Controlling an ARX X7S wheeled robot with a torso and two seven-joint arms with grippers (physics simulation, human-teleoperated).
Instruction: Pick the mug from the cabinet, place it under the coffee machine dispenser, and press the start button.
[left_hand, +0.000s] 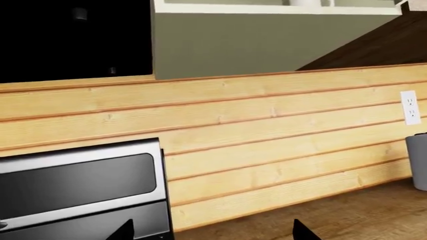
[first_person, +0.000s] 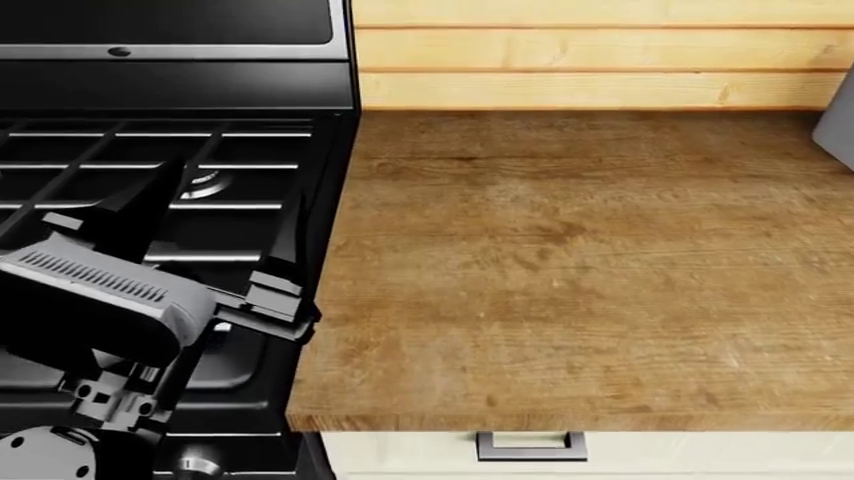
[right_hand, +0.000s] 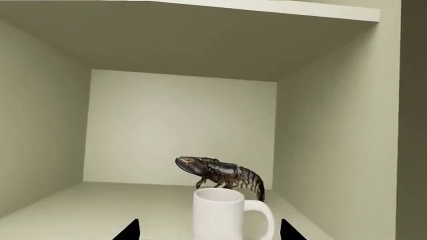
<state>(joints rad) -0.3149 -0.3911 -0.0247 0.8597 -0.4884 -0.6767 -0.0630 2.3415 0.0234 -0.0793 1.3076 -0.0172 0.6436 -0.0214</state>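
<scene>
Reaching into the cabinet, the right gripper is hanging open short of the mug, gripping nothing; lobster at twelve o'clock. Placing and pressing remain.

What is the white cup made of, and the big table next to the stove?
The mug looks like glazed ceramic: plain white, smooth, with a soft sheen and a thick loop handle. The countertop looks like matte wood: brown, with grain streaks running across it. Both are simulator renders, so this is only how they look.
</scene>
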